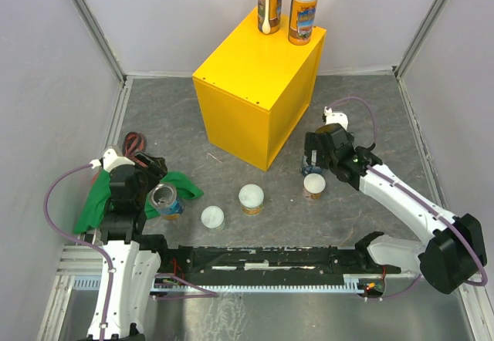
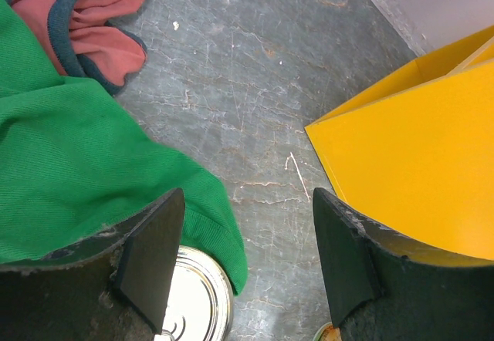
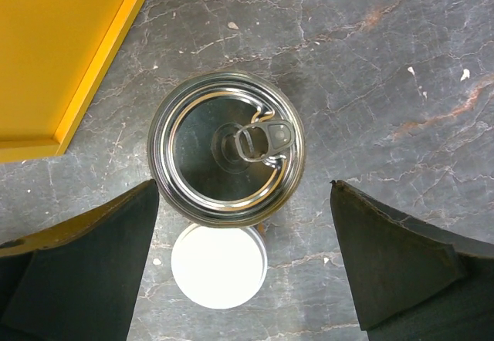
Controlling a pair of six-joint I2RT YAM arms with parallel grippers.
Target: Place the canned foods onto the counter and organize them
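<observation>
Counter edge near silver-topped can, right pincer wide above, perhaps clear

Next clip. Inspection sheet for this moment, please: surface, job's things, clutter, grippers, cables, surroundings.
Surface: grey mat, scratched.
Job's things: two tall orange cans upright on the yellow counter; three short white-lidded cans and two silver-topped cans on the mat.
Clutter: green cloth, red cloth, thin scrap.
Grippers: left gripper open, beside one silver-topped can; right gripper open, still short of the other, gap only on the right.
Cables: purple cables loop off both arms; no snag seen.
Surroundings: pale walls on three sides, metal frame posts.
</observation>
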